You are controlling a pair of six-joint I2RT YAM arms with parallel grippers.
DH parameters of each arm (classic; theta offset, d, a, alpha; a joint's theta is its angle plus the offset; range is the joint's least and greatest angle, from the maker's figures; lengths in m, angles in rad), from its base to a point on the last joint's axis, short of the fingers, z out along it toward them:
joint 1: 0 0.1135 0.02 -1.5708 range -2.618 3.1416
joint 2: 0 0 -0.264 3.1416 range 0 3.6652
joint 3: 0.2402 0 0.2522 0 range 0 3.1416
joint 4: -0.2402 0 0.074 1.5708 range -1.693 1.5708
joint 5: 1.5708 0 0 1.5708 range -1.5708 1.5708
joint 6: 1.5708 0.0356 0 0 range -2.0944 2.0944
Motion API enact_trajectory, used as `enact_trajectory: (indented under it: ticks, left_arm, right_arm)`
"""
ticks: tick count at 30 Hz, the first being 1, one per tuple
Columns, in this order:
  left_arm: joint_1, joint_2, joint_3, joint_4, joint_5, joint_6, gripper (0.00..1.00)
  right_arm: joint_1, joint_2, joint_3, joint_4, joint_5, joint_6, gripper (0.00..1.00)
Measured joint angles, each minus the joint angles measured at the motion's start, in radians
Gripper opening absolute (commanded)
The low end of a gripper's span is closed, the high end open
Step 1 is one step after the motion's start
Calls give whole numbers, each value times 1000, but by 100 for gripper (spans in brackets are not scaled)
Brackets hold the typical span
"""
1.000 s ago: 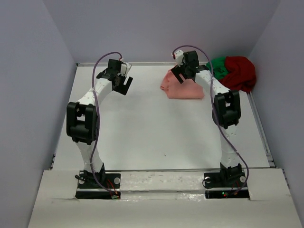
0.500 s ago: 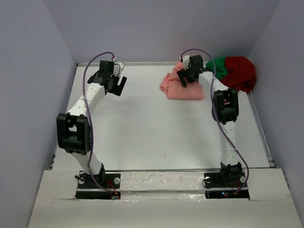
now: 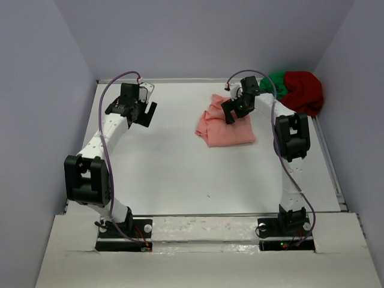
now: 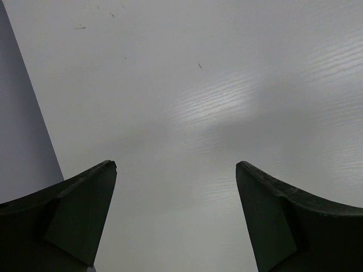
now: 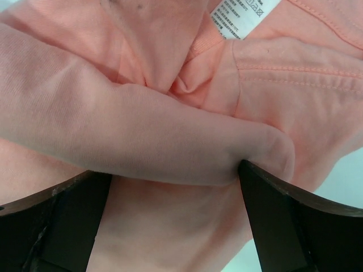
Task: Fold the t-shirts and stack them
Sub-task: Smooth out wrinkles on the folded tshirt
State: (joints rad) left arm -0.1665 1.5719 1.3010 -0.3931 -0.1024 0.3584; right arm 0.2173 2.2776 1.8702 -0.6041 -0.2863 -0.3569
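Note:
The salmon-pink t-shirt (image 3: 227, 131) lies crumpled at the back right of the table. My right gripper (image 3: 233, 110) stands open and is pressed down into its middle. In the right wrist view a thick fold of pink cloth (image 5: 142, 133) bulges between the wide-apart fingers of the right gripper (image 5: 174, 170), and the white neck tag (image 5: 238, 14) shows at the top. The dark red t-shirt (image 3: 304, 91) and the green t-shirt (image 3: 276, 83) are heaped together in the far right corner. My left gripper (image 3: 144, 115) hovers open over bare table at the back left, nothing between its fingers (image 4: 176, 165).
The white table (image 3: 180, 168) is boxed in by grey walls on the left, back and right. A raised rail (image 3: 329, 162) runs along the right edge. The left wall (image 4: 22, 130) shows close beside my left gripper.
My right gripper has come down into the pink shirt, and the shirt has shifted left and toward the near side. My left arm has swung further left.

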Motion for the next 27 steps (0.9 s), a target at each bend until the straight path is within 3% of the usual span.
enact_trajectory:
  ticks: [6, 16, 27]
  left_arm:
    - [5, -43, -17, 2, 20, -1, 99]
    - [5, -45, -17, 1, 56, -1, 99]
    - [5, -93, -19, -14, 191, -1, 99]
  right_arm:
    - [21, -91, -87, -105, -89, -41, 100]
    - [39, -119, -34, -237, -223, -74, 100]
    - [19, -363, -56, -203, 130, -53, 100]
